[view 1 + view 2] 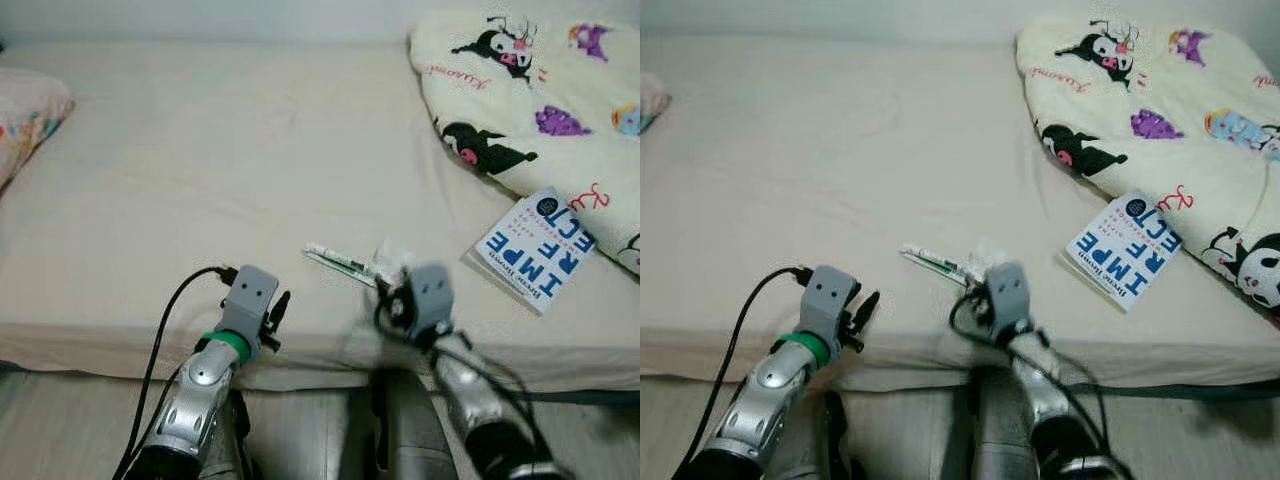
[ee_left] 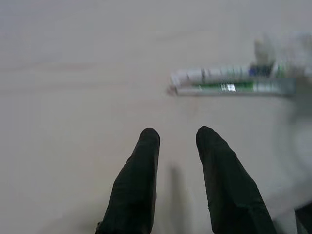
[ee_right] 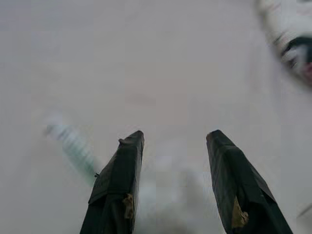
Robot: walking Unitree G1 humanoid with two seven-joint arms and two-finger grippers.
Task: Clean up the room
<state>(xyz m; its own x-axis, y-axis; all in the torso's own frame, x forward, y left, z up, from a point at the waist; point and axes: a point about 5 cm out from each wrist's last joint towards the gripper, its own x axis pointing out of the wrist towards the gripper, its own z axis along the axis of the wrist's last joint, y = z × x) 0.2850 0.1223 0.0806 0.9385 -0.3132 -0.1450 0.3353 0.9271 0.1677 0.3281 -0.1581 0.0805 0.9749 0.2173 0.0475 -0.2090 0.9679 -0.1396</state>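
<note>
You are only starting: nothing is picked up yet. Your right gripper (image 3: 175,146), fingers spread, is reaching over the crumpled wrapper (image 1: 392,258) beside the tube (image 1: 338,262). The book (image 1: 535,250) is waiting nearby.

The bed (image 1: 200,180) wears matt, smooth cloth. The blanket (image 1: 540,100) looks soft and fleecy. The book (image 1: 535,248) has a glossy paper cover.

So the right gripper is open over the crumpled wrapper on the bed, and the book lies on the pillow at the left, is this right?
Not quite. The book lies on the bed at the right, beside the blanket, as the left eye view shows. The right gripper is open over the wrapper.
</note>
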